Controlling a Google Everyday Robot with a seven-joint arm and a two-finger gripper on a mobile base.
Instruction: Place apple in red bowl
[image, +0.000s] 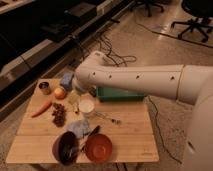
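Red bowl (98, 148) sits upright at the near tabletop (132, 132) edge beside the dark bowl (65, 147), mouth up for the drop. Further back, the claw (75, 96) hangs under the wrist, jaws apart, gripping nothing. Looks staged for the pick. Apple (60, 93) lies free just beside it, far left.

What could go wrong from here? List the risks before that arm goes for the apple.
1. The gripper hangs open just right of the apple, with the small can and the carrot close by; a nudge might roll the round fruit.
2. The way to the red bowl at the front edge passes the white cup and the grapes; either could get knocked.
3. The dark bowl sits right beside the red one; a loose drop could land there.
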